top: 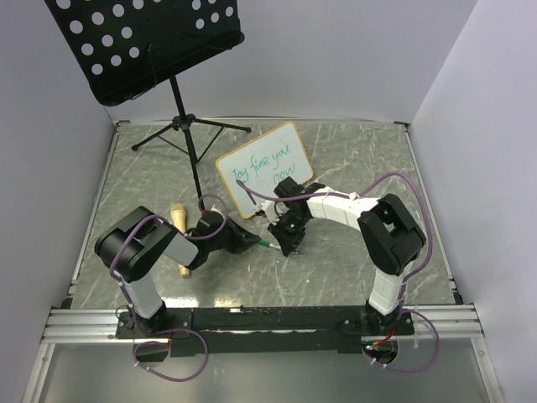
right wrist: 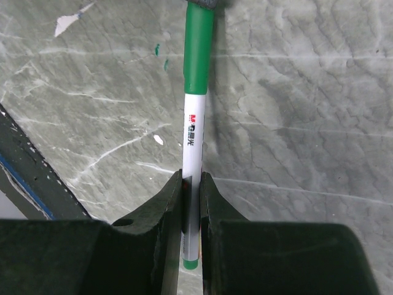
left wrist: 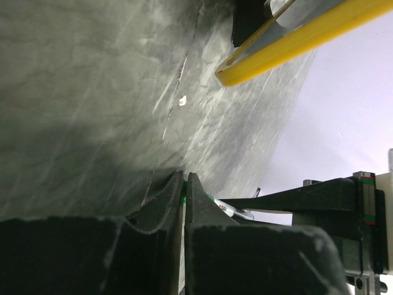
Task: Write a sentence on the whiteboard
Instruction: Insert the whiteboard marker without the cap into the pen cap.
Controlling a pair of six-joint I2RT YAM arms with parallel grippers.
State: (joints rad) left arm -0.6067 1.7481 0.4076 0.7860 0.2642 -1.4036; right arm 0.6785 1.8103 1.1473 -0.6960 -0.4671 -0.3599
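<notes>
1. From the top external camera, the whiteboard [top: 267, 170] is sitting near the middle of the table [top: 361, 151], turned at an angle. It is bearing green handwriting. It is lying just beyond the two grippers, and its near corner is overlapping the right arm's wrist in this view. The left gripper [top: 250, 242] and the right gripper [top: 284, 239] are meeting low over the table in front of it, with a marker [top: 267, 244] bridging the gap between them. A black music stand [top: 147, 42] is standing at the far left. A tan wooden object [top: 179, 218] is lying beside the left arm.

2. From the left wrist camera, the left gripper [left wrist: 185, 184] is showing its fingers pressed together on a thin sliver of green, so it is pinching the marker [left wrist: 230, 211] at its cap end. The white barrel is running off to the right. The whiteboard [left wrist: 288, 46] is showing only its frame edge, at the upper right above the table [left wrist: 92, 92].

3. From the right wrist camera, the right gripper [right wrist: 191, 184] is clamping the white barrel of the marker [right wrist: 195, 123], with the green cap [right wrist: 199, 49] pointing away over the table [right wrist: 307, 123]. The whiteboard is lying outside this view.
</notes>
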